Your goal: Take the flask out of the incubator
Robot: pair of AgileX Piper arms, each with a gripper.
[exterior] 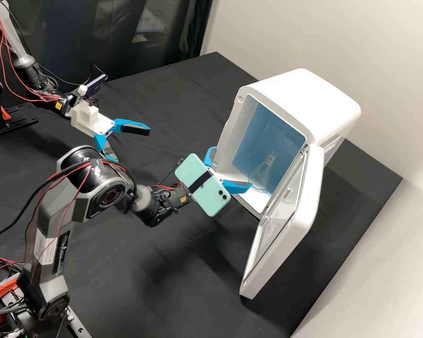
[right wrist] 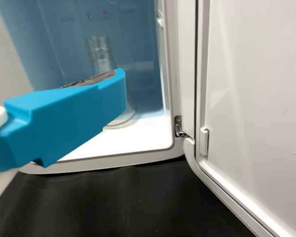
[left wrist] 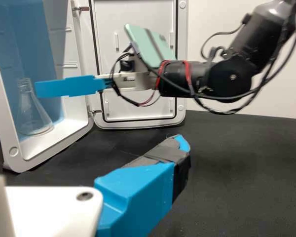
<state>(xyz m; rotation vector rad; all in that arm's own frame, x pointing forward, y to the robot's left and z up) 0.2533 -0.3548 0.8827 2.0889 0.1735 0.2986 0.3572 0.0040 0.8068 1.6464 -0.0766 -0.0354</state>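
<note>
The white incubator (exterior: 310,98) stands at the bench's right with its door (exterior: 291,211) swung open. A clear glass flask (exterior: 267,170) stands upright on its white floor, also seen as the flask (left wrist: 32,111) and the flask (right wrist: 99,52). My right gripper (exterior: 224,171) is open at the incubator's mouth, one finger on each side of the opening's lower left, short of the flask and not touching it. One of its fingers (right wrist: 64,123) crosses in front of the flask's body. My left gripper (exterior: 119,137) hangs open and empty above the bench, well left of the incubator.
A mint-green phone (exterior: 203,184) is strapped to the right arm's wrist. Red cables and my left arm (exterior: 28,70) sit at the back left. The bench's right edge (exterior: 362,225) runs close behind the incubator. Bare black bench (exterior: 174,263) lies in front.
</note>
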